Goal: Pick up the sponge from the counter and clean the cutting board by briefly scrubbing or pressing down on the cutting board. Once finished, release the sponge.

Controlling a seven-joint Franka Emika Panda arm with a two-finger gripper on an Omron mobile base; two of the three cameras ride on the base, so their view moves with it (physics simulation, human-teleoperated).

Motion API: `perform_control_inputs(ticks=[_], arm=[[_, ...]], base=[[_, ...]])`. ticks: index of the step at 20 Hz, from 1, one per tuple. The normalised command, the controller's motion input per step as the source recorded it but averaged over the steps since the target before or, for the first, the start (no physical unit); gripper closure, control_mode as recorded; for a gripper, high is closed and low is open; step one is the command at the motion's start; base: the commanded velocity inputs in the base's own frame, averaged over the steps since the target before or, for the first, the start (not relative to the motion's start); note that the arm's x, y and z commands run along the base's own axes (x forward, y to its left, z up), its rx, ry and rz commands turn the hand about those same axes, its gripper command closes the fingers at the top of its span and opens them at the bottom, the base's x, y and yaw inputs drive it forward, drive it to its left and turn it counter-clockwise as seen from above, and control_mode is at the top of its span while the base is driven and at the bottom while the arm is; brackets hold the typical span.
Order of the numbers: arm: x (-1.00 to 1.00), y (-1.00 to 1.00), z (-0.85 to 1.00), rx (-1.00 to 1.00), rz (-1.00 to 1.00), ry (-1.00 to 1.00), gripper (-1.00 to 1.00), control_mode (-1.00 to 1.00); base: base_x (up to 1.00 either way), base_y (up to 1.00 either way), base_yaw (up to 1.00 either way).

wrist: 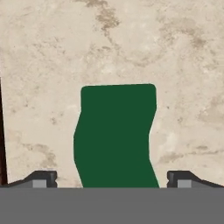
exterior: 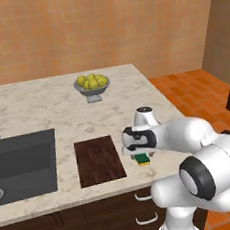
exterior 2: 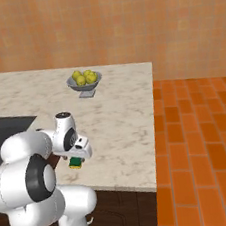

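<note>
Fingers (wrist: pixel 43 178) stand wide apart, one tip at each bottom corner of the hand view, w/ the sponge (wrist: pixel 116 135) lying right between them – nothing gripped yet. So the gripper (wrist: pixel 112 181) is spread open and hangs straight over the green top, pointing down at it

The thing that matters: sponge's long axis runs away from the cam, up the hand view, i.e. across the line joining the two tips. Its narrow width sits between the fingers w/ bare stone showing either side, so I'd judge a straight drop & squeeze would catch it across the short sides, no wrist turn needed

From the left base view the gripper (exterior: pixel 139 152) is low over the sponge (exterior: pixel 142 159), which rests on the counter (exterior: pixel 45 101) nr the front edge, just beside the cutting board (exterior: pixel 98 160) on the board's right, not touching as far as I can tell. Right base view shows the same: sponge (exterior 2: pixel 76 162) peeking out under the hand, yellow layer visible

In the hand view a dark strip at the left edge looks like the board's side. Once lifted, the carry to the board should be short & sideways

Further out: sink (exterior: pixel 21 164) left of the board, bowl of lemons (exterior: pixel 91 84) well apart at the back
</note>
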Motion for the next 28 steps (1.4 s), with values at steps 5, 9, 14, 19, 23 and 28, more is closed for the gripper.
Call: perform_control_inputs(ticks=[5,9,14,19,23,28], arm=[[0.25,0.0,-0.15,0.0,0.0,0.0,-1.0,-1.0],[0.16,0.0,-0.09,0.0,0.0,0.0,-1.0,-1.0],[0.13,0.0,-0.26,0.0,0.0,0.01,1.0,-1.0],[0.01,0.0,-0.15,0.0,0.0,0.02,1.0,-1.0],[0.0,0.0,0.0,0.0,0.0,0.0,1.0,-1.0],[0.0,0.1,0.13,-0.01,0.0,0.0,1.0,-1.0]], base=[[0.0,0.0,0.0],[0.0,0.0,0.0],[0.0,0.0,0.0],[0.0,0.0,0.0],[0.0,0.0,0.0],[0.0,0.0,0.0]])
